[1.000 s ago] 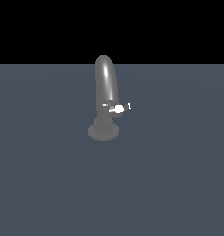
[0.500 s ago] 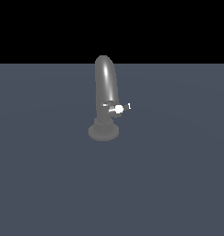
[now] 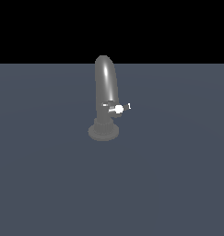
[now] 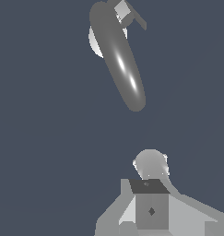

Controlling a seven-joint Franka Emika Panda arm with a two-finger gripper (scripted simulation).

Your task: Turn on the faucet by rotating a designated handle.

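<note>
Faucet [image 3: 105,87]: glossy grey metal tube, thick, curved over at top, round flanged base, upright mid dark slate matte floor [image 3: 178,184]. Thin short handle [image 3: 118,108], white knob tip, projects toward exterior view's right. Pale blocky gripper [image 4: 150,203] apart from faucet; jaw state cannot tell.

A: Can you make out the tool [image 4: 152,209]?
B: Barely. The wrist view's edge cuts it off, so its jaws cannot be read; the exterior view lacks it.
A: And the handle [image 3: 118,108]?
B: Too small for detail. In the wrist view the faucet [image 4: 118,55] hides part of its own base.
</note>
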